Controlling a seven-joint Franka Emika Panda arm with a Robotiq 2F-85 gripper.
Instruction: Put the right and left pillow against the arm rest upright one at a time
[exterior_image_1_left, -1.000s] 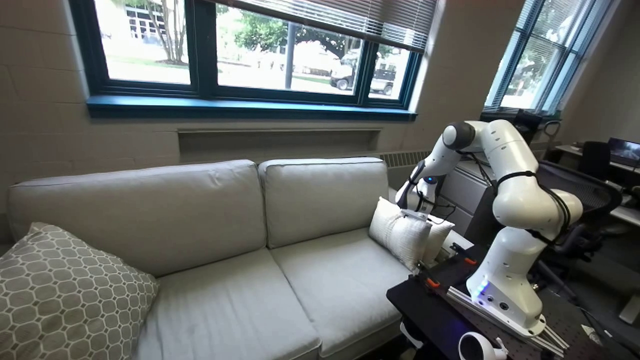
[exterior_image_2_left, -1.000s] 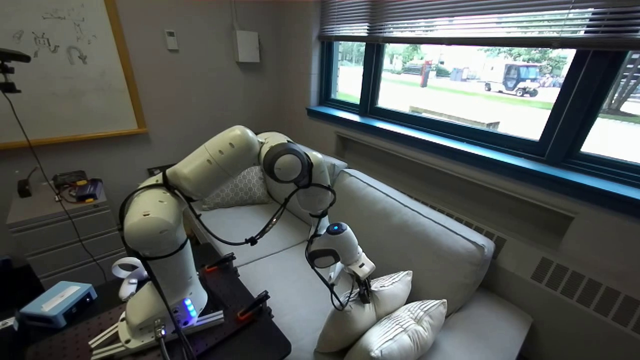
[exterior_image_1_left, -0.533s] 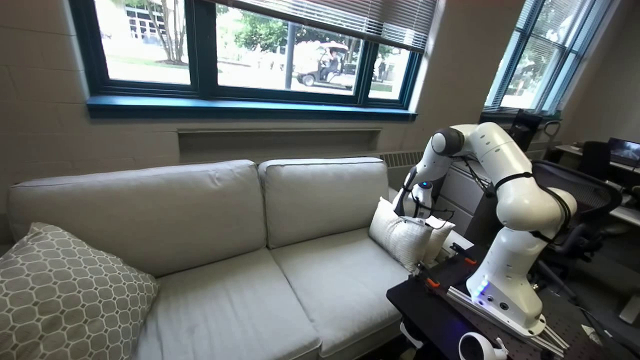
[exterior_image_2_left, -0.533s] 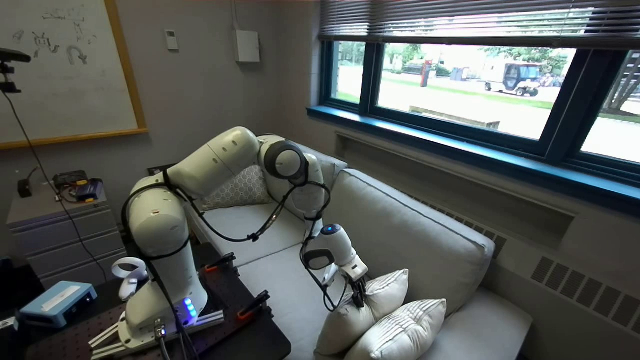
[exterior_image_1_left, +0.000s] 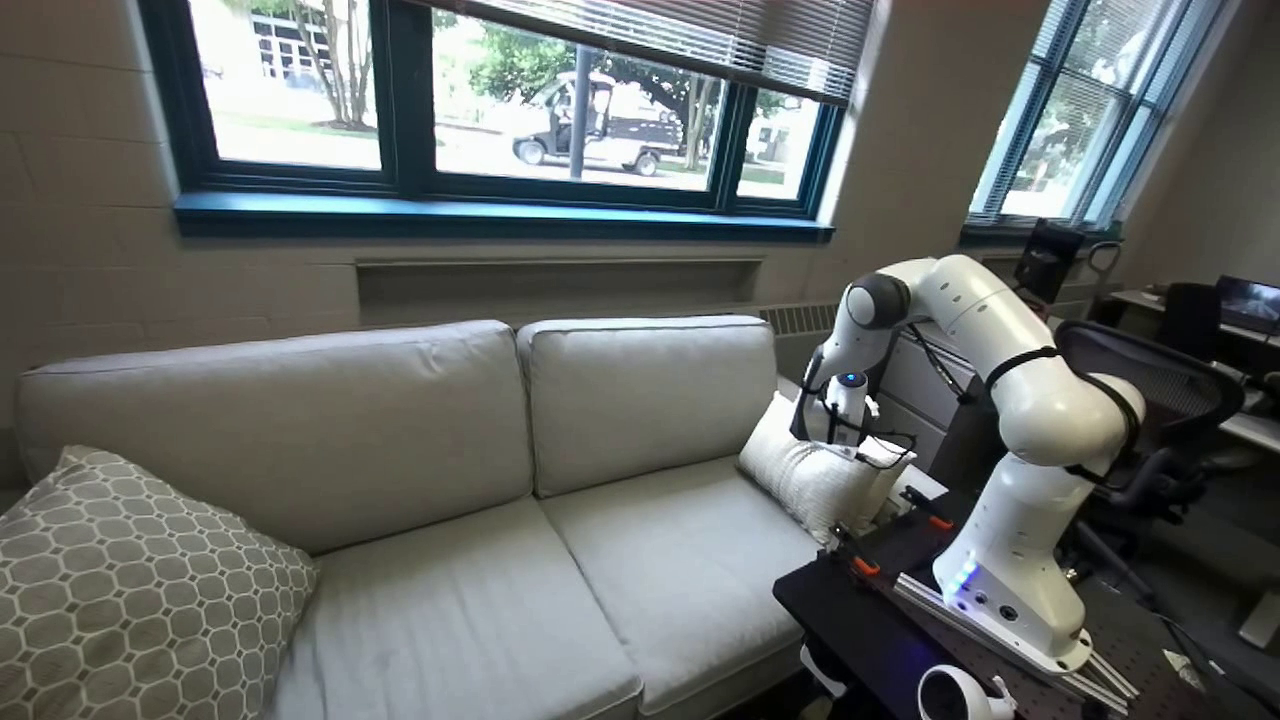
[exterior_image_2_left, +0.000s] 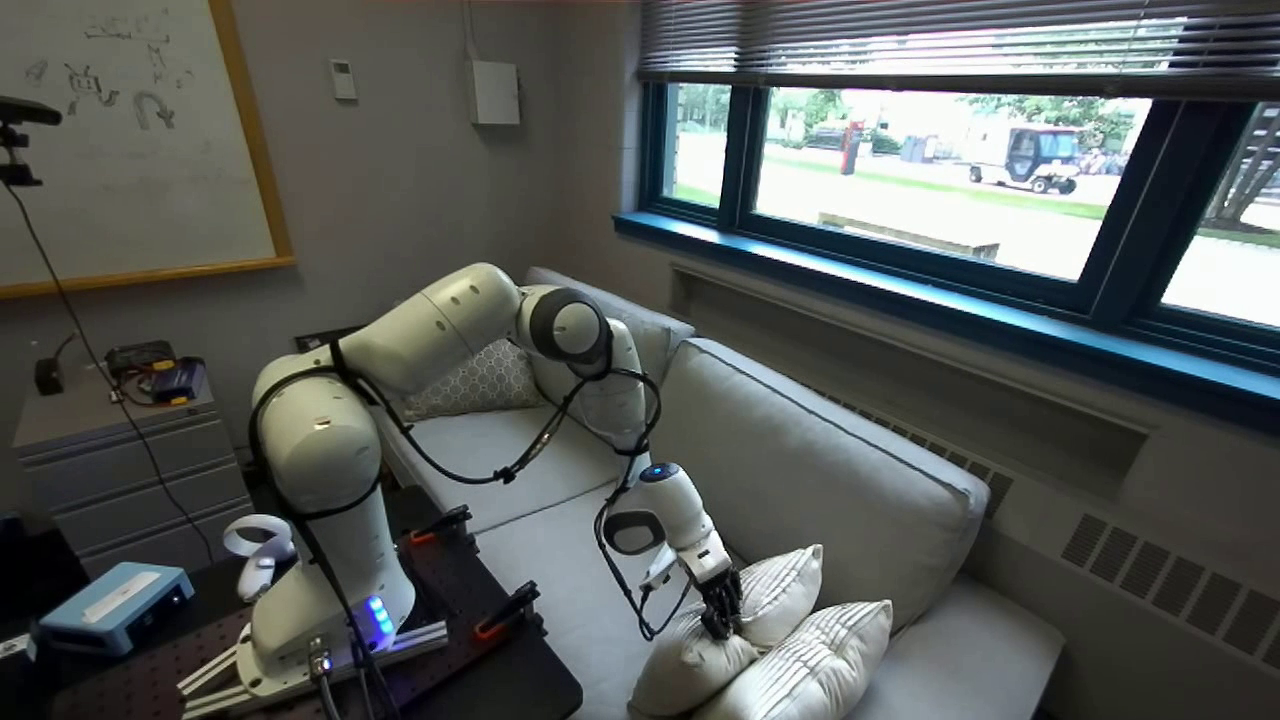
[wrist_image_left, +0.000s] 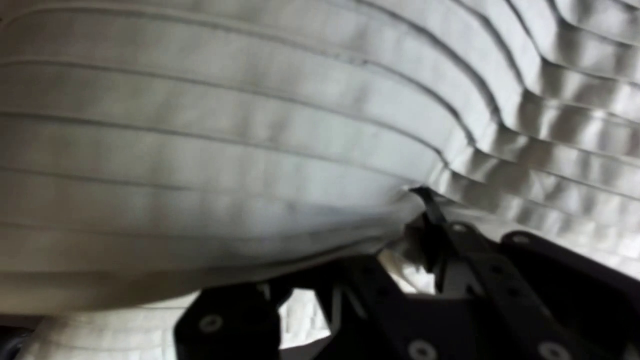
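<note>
Two cream-white pillows lie close together at the sofa's end in both exterior views. My gripper (exterior_image_2_left: 724, 618) points down into the top of the nearer pillow (exterior_image_2_left: 690, 662), which dents around the fingers. The other pillow (exterior_image_2_left: 808, 665) lies beside it, leaning toward the pale arm rest (exterior_image_2_left: 985, 645). In an exterior view the nearer pillow (exterior_image_1_left: 815, 485) hides most of the other one and my fingertips. In the wrist view, ribbed pillow fabric (wrist_image_left: 200, 150) fills the picture. One fingertip of my gripper (wrist_image_left: 395, 225) presses into a fold; fabric hides the other fingertip, so the opening is unclear.
The sofa's back cushion (exterior_image_2_left: 810, 470) rises behind the pillows. A grey patterned cushion (exterior_image_1_left: 150, 590) stands at the sofa's far end. The black robot table (exterior_image_2_left: 500, 650), with orange-tipped clamps (exterior_image_2_left: 508, 612), borders the seat. Cables (exterior_image_2_left: 640, 610) hang beside my wrist.
My gripper has shifted slightly and pressed down deeper into the nearer pillow. The pillow's top has sunk and creased around the fingers.
</note>
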